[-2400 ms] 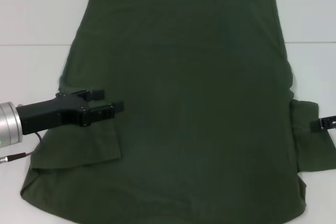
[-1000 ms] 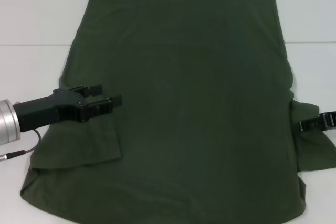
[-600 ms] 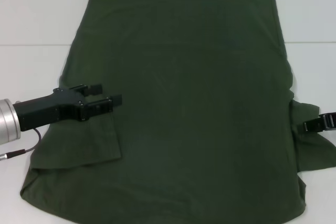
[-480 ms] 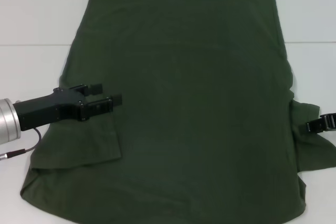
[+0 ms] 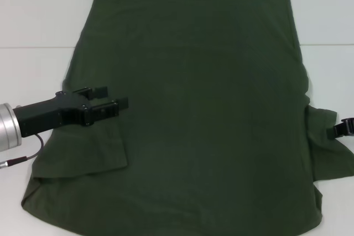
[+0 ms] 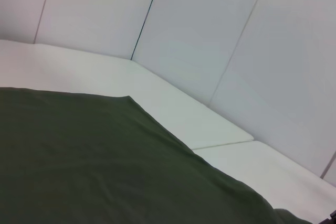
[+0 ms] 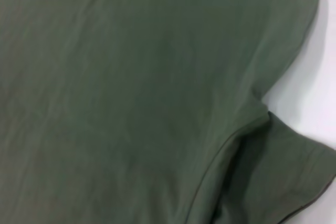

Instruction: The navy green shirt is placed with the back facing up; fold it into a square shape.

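Across the white counter the navy green shirt lies spread back-up; left sleeve looks folded in, right sleeve still out, body folds not started. Left pincer hovers over the folded sleeve, fingers apart, empty. Right pincer at the right sleeve edge, state unclear.

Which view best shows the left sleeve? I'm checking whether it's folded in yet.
The head view: the left sleeve lies folded onto the navy green shirt, the left pincer above it. Both wrist views show other parts of the shirt, not this sleeve.
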{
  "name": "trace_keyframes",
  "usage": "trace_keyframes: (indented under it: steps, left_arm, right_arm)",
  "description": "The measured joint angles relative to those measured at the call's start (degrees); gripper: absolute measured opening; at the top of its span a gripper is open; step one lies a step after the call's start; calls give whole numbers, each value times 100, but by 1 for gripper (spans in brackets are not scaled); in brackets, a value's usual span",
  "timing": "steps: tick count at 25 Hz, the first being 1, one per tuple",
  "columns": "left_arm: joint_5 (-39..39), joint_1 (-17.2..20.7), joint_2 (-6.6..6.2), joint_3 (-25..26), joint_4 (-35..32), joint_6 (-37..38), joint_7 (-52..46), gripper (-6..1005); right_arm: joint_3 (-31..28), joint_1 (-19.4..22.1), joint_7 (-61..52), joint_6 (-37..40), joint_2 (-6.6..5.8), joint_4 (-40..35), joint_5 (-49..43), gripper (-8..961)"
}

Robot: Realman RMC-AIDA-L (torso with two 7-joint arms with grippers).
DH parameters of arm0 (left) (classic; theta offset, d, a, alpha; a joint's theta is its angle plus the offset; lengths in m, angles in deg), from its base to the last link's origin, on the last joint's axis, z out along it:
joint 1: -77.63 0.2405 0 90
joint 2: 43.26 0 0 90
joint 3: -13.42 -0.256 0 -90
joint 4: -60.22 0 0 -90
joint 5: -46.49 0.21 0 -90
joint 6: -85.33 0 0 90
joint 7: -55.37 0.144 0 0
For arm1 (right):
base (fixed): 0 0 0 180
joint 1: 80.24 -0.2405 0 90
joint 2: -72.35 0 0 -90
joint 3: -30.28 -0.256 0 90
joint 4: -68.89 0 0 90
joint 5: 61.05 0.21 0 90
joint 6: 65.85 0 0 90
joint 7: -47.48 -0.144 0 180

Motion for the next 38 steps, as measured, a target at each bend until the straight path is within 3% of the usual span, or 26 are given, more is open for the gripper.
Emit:
trace_keyframes:
  steps: [4, 22, 38]
  left_arm:
    - [-19, 17, 0, 0, 0, 0, 0, 765]
    - [-82, 94, -1, 7, 0, 40, -22, 765]
    - [-144, 109, -7, 125, -13, 62, -34, 765]
  right_arm:
    - [-2, 26, -16, -57, 0, -22, 0, 31]
    - [45, 24, -509, -1061, 51, -39, -512, 33]
    - [54, -85, -1098, -1373, 56, -39, -1011, 34]
